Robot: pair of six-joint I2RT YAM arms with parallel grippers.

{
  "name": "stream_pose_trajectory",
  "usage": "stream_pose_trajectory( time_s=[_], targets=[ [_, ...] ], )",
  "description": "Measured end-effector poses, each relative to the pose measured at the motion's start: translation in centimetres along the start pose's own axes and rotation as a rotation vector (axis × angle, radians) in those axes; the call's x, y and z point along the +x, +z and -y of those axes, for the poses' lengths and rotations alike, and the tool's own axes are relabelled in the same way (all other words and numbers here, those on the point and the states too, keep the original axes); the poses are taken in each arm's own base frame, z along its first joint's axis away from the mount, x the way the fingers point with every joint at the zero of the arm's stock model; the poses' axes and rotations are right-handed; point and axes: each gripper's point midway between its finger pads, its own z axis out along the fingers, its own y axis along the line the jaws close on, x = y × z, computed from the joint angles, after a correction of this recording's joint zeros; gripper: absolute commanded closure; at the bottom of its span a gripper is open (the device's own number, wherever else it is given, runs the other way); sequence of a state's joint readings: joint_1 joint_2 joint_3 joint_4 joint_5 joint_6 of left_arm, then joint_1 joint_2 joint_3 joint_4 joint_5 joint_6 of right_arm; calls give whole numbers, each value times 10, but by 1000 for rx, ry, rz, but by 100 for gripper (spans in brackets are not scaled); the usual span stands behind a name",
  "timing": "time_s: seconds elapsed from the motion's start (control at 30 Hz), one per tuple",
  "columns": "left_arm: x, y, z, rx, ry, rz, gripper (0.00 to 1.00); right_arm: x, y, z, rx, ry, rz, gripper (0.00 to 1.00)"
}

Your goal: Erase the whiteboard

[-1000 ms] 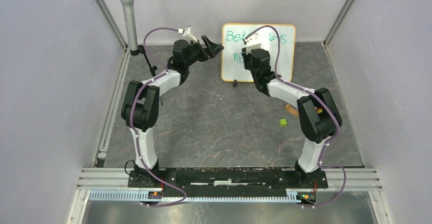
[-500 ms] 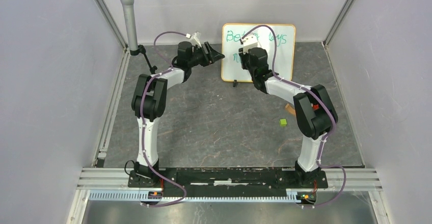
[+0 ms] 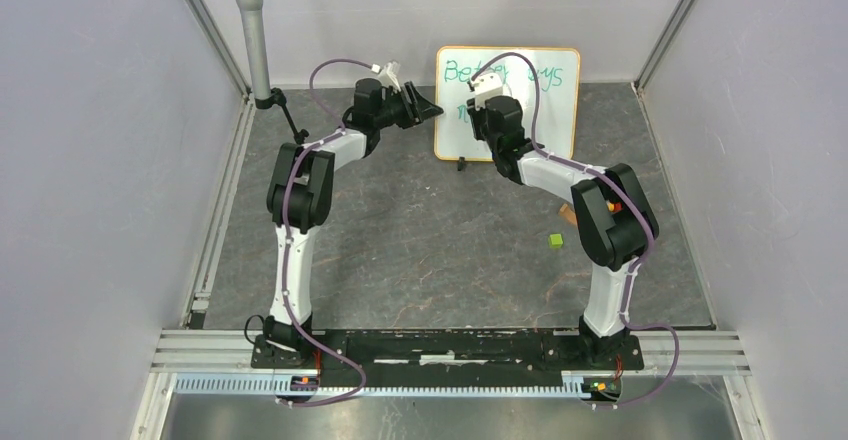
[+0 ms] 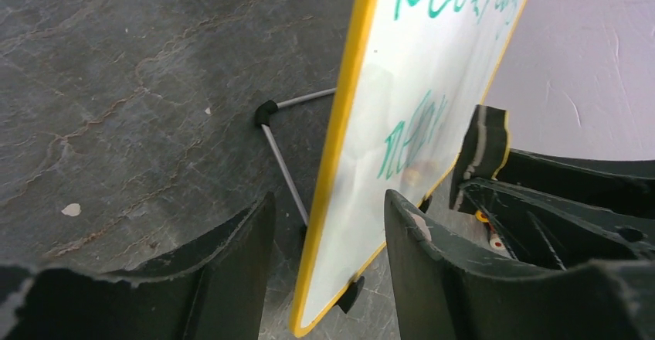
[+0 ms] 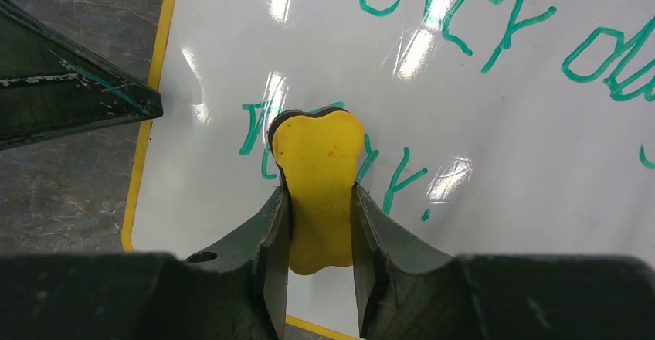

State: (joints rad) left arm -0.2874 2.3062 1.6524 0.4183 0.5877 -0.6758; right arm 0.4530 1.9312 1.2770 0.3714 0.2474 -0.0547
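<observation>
Two pincers now work the whiteboard point(image 3: 555, 120), which stands upright at the back of the desk point(image 3: 420, 230), upper centre of the overhead frame. Within the last second your left pincer point(image 4: 328, 216) has slid in; its closing fingers straddle the board's left edge, ready to steady it. Your right pincer point(image 5: 318, 193) clenches a yellow eraser point(image 5: 318, 154) against the lower teal word point(image 5: 390, 181). Most writing remains, so wiping has barely begun.

Teal handwriting on whiteboard point(image 3: 558, 120), upper centre of top view: top line starts "Bet", ends "ys", middle hidden. Lower line unreadable, partly behind yellow eraser point(image 5: 318, 185).
</observation>
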Motion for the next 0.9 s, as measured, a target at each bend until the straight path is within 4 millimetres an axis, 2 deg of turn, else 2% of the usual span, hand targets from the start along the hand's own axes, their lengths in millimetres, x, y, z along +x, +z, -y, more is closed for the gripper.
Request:
stream_pose_trajectory(
  time_s=[0.13,0.63,0.8,0.9],
  targets=[
    [6,4,-8,-8,-12,-14,48,-3,1,0,1,-1,6,71],
    [19,10,-13,30,-30,-39,48,-2,24,-10,-24,-11,-16,60],
    [18,11,-11,38,-24,-32,50,-1,32,-12,-27,-17,-29,46],
    [16,11,-9,45,-19,-26,51,1,32,-12,-28,-26,-43,43]
  ],
)
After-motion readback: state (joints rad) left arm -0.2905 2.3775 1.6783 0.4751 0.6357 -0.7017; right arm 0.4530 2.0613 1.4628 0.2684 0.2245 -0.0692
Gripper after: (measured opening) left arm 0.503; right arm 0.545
